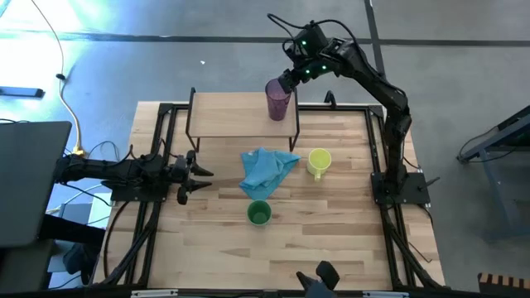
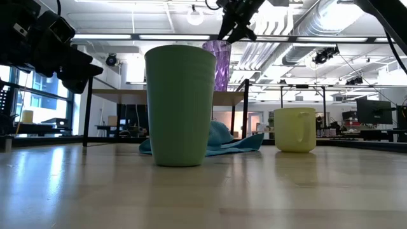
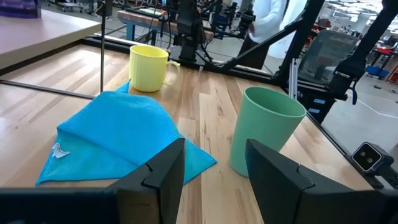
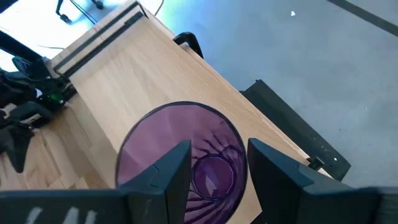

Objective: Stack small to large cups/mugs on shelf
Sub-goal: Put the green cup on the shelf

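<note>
Purple tumbler [image 1: 278, 99] stands upright on the shelf [image 1: 224, 116], at its right end near the corner; wrist view looks straight down into its ribbed inside [image 4: 186, 155]. In the low view it shows [image 2: 218, 63] behind the green cup, up on the shelf board [image 2: 117, 95].

Right tool [image 1: 286, 83] sits just above the tumbler's rim, fingers [image 4: 168, 174] apart and straddling the rim without clamping it; the low view shows the tool [image 2: 234, 28] over the tumbler top, whether it touches the rim cannot be told.

Green cup [image 1: 259, 213] stands upright on the desk [image 1: 331, 248], toward the front, well apart from the shelf. Closest thing to the low camera [image 2: 180, 105]; also seen from the left wrist [image 3: 264, 137].

Yellow mug [image 1: 319, 161] is upright on the desk right of centre, between shelf and green cup, handle visible [image 3: 149, 67]; low view puts it [image 2: 294, 129] right of the green cup.

Blue cloth [image 1: 265, 170] lies crumpled on the desk just left of the mug and just in front of the shelf.

Left tool [image 1: 195, 175] is low over the desk at the left side, pointing toward the cloth, fingers [image 3: 161, 177] spread and holding nothing

Person in a white top [image 3: 264, 18] stands in the room beyond the desk
</note>
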Motion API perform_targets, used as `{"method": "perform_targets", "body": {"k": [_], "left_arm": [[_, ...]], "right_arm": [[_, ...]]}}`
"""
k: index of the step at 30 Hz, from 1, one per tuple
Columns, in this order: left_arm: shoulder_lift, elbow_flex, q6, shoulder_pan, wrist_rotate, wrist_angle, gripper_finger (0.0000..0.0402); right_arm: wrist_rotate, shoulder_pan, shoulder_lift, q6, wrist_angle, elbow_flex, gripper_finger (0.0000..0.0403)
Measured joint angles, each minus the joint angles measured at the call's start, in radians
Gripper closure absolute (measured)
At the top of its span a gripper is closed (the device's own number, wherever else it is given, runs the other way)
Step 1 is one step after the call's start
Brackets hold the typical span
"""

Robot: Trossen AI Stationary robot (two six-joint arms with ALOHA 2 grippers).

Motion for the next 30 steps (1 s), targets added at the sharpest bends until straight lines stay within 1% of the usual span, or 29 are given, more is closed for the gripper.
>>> {"method": "perform_targets", "body": {"k": [9,19,23,30], "left_arm": [[0.0,0.0,-0.001,0.0,0.0,0.0,0.0245],[0.0,0.0,-0.001,0.0,0.0,0.0,0.0245],[0.0,0.0,-0.001,0.0,0.0,0.0,0.0245],[0.0,0.0,-0.001,0.0,0.0,0.0,0.0245]], "right_arm": [[0.004,0.0,-0.057,0.0,0.0,0.0,0.0253],[0.007,0.005,-0.158,-0.001,-0.002,0.0,0.0253],[0.007,0.015,-0.202,-0.007,-0.031,0.0,0.0253],[0.007,0.027,-0.272,-0.013,-0.137,0.0,0.0253]]}}
